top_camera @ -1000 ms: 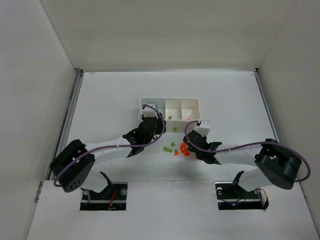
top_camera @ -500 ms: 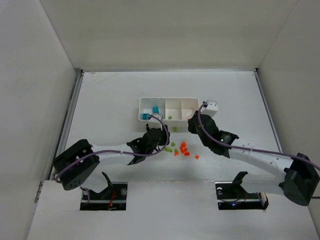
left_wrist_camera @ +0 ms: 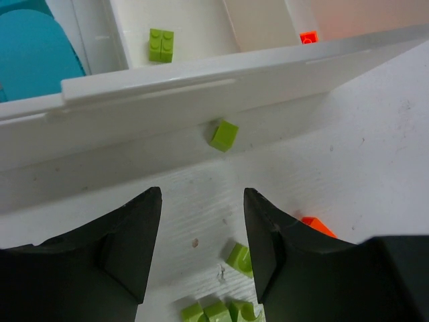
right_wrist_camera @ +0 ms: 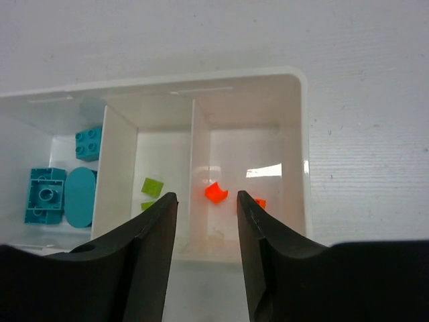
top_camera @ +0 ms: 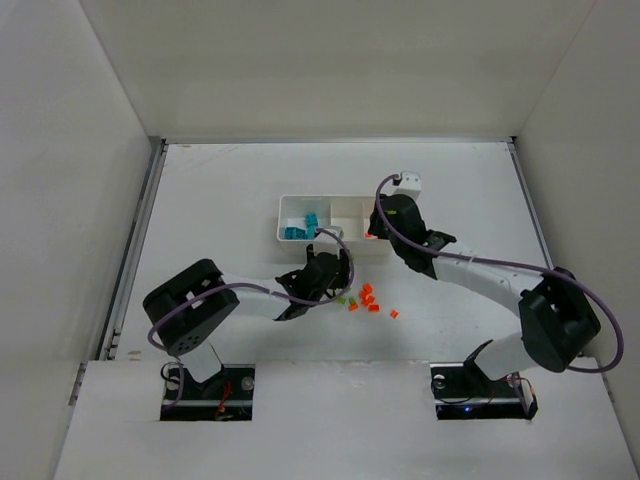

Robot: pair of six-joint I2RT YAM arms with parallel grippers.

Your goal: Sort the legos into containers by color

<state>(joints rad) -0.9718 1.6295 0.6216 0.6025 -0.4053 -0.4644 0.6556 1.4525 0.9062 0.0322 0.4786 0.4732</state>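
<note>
The left gripper (left_wrist_camera: pixel 201 198) sits low over the surface (left_wrist_camera: pixel 375 134), jaws parted, nothing between them. Straight ahead of its fingertips a lone green brick (left_wrist_camera: pixel 224 134) lies on the surface just beside the outer wall of the tray (left_wrist_camera: pixel 201 87). It may be touching that wall, but the angle does not settle it. Close under the gripper lie more loose green bricks (left_wrist_camera: pixel 240 257). Past the outer side of one finger (left_wrist_camera: pixel 261 235), an orange brick (left_wrist_camera: pixel 318 227) shows in part. From above, this gripper (top_camera: pixel 335 275) has an orange cluster (top_camera: pixel 365 298) just to its right and a stray orange piece (top_camera: pixel 394 314) a little farther that way.

The right gripper (right_wrist_camera: pixel 206 201) hovers above the tray (right_wrist_camera: pixel 201 84), released, its jaws spread and gripping nothing. Directly beneath the gap, on the floor of the end compartment, lies an orange lego (right_wrist_camera: pixel 215 192). A second orange bit (right_wrist_camera: pixel 260 202) sits half hidden behind one finger (right_wrist_camera: pixel 268 248). In the middle compartment, one over to the gripper's left, lie two green legos (right_wrist_camera: pixel 153 186). The far-left compartment holds the teal legos (right_wrist_camera: pixel 47 194), several pieces close together. From above, this gripper (top_camera: pixel 385 222) is over the right end of the tray (top_camera: pixel 340 198), well apart from the loose bricks by the other gripper.
</note>
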